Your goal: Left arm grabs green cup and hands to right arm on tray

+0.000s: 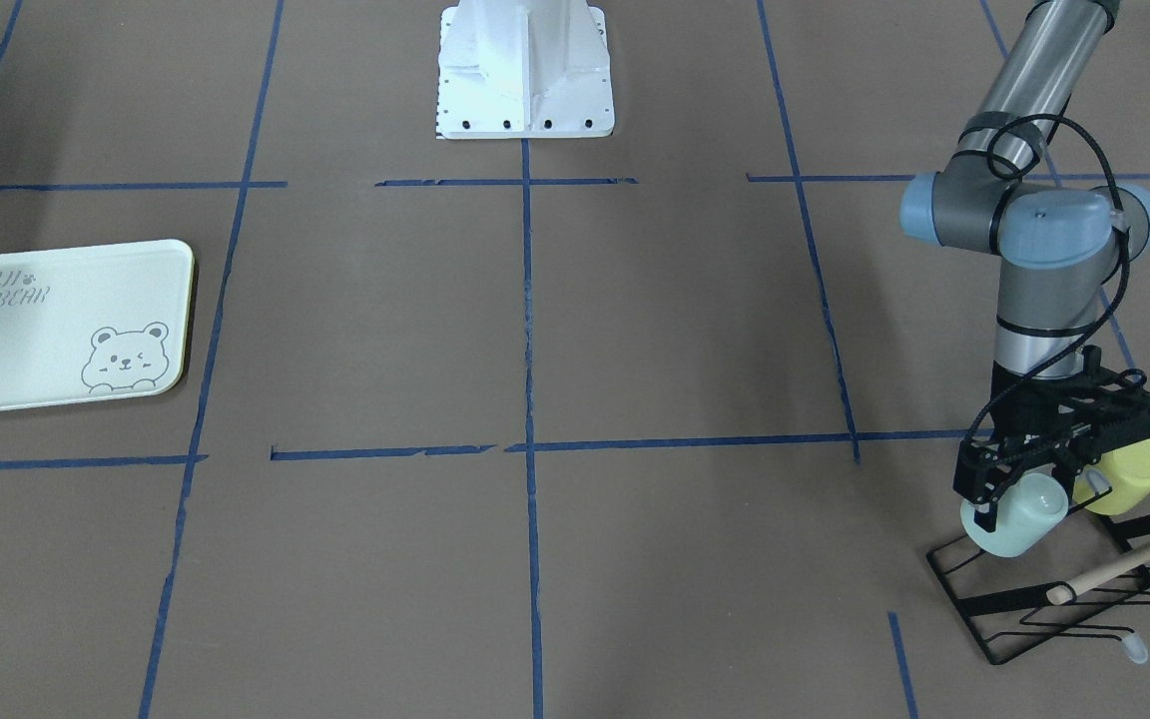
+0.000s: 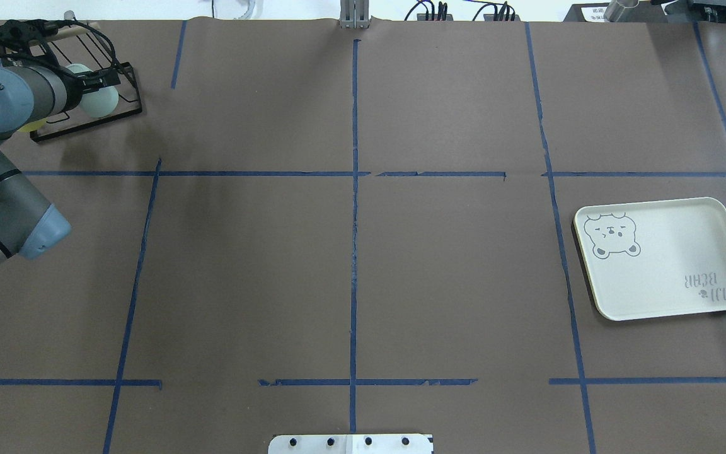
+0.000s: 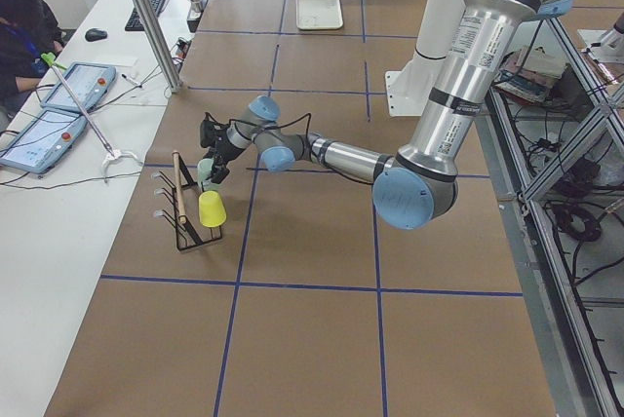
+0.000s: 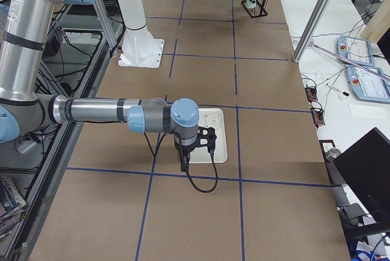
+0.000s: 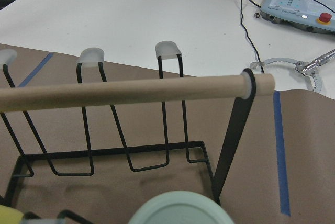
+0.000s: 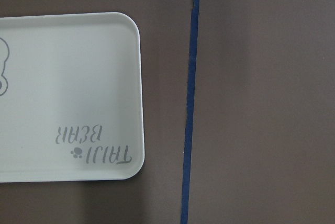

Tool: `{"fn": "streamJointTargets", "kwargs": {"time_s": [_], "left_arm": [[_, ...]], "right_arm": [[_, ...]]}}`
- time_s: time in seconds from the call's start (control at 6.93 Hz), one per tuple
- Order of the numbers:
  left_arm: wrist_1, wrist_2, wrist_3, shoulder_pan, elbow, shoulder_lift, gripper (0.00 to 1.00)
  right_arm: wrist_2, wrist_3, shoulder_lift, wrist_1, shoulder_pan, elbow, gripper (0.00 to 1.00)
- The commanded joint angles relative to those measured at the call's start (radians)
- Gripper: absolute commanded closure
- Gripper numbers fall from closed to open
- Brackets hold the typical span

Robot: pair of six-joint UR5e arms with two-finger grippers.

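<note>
The pale mint green cup sits at the black wire rack, lying tilted with its base towards the camera. My left gripper has one finger on each side of it and is open around it. The cup's base fills the bottom edge of the left wrist view. The cream tray with the bear drawing lies flat at the other end of the table. My right gripper hovers beside the tray. It is open. The right wrist view shows part of the tray and the table beside it.
A yellow-green cup hangs on the rack right beside the green one. A wooden rod runs across the rack's top, with wire pegs behind it. The white robot base stands mid-table. Operators' desks border the rack end.
</note>
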Motion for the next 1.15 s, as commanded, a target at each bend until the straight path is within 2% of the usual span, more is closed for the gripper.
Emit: {"fn": "streamJointTargets", "kwargs": {"time_s": [0.0, 0.43, 1.01], "left_arm": [[0.001, 0.000, 0.000, 0.002, 0.008, -0.010, 0.00], [-0.002, -0.002, 0.002, 0.000, 0.006, -0.015, 0.13], [-0.002, -0.002, 0.043, -0.002, 0.000, -0.012, 0.16]], "right_arm": [[0.002, 0.000, 0.000, 0.001, 0.000, 0.000, 0.00], [0.002, 0.000, 0.000, 0.001, 0.000, 0.000, 0.00], [0.002, 0.000, 0.000, 0.001, 0.000, 0.000, 0.00]]}}
